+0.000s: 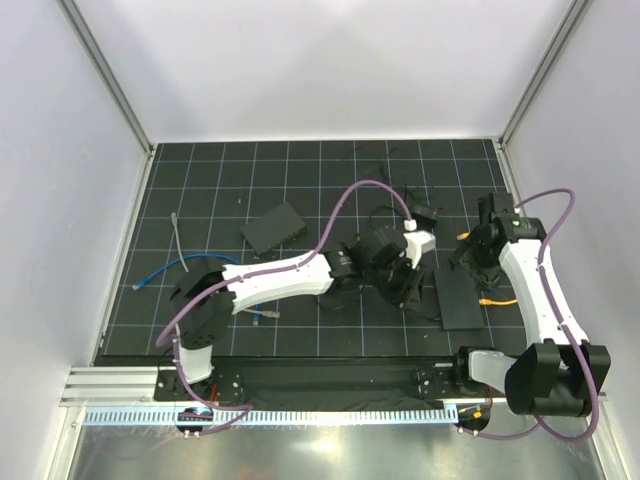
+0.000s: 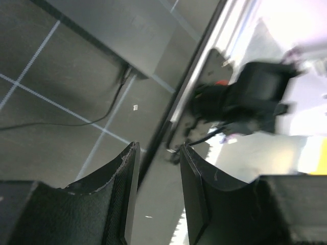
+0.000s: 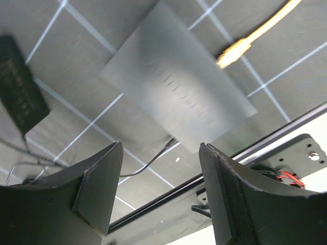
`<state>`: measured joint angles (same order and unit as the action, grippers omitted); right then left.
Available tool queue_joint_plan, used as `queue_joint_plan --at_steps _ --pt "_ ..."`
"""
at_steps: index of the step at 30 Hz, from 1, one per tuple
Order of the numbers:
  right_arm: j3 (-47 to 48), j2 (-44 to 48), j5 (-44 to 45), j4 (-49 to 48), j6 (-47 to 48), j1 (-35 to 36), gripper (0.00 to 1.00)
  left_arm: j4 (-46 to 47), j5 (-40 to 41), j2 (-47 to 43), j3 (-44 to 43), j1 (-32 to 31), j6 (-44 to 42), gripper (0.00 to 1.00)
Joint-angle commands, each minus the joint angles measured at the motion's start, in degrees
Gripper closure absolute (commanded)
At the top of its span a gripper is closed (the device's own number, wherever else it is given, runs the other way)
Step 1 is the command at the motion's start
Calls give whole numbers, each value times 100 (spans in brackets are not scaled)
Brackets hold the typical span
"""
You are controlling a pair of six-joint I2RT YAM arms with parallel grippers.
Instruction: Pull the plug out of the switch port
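Observation:
The switch (image 1: 460, 298) is a flat black box at the right of the mat. An orange plug (image 1: 487, 299) on an orange cable sits at its right edge. In the right wrist view the switch (image 3: 179, 97) looks grey, and the orange plug (image 3: 232, 53) meets its edge. My right gripper (image 1: 468, 252) is open and empty, above the switch's far end; the wrist view shows it (image 3: 161, 148) with nothing between the jaws. My left gripper (image 1: 403, 288) is open and empty, just left of the switch; it also shows in the left wrist view (image 2: 159, 150), with a switch corner (image 2: 117, 35) beyond it.
A thin black cable (image 3: 148, 163) leaves the switch's left edge. A black adapter (image 1: 425, 212) lies behind the grippers, and a second black box (image 1: 272, 228) lies at centre-left. A blue cable (image 1: 170, 268) and a pale cable (image 1: 177, 235) lie at the left. The mat's front rail (image 1: 330, 372) is near.

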<state>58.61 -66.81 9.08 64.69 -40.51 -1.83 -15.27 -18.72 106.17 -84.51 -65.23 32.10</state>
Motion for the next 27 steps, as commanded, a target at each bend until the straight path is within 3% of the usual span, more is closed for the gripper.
queue_joint_plan --at_steps 1,6,12,21,27 --pt "221 -201 -336 71 544 -511 31 392 254 236 4 -156 -1037 58" --pt "72 -482 -1250 -289 746 -951 32 533 466 694 -223 -350 -1978 58" --pt "-77 -658 -1330 -544 896 -1004 35 464 37 1291 -838 -482 -2672 57" --pt "-201 -781 -1787 -764 1045 -1215 38 -705 140 2425 -2402 -640 -2946 59" --pt "-174 -878 -2033 -782 1133 -1364 38 -732 482 2584 -2465 -675 -3139 62"
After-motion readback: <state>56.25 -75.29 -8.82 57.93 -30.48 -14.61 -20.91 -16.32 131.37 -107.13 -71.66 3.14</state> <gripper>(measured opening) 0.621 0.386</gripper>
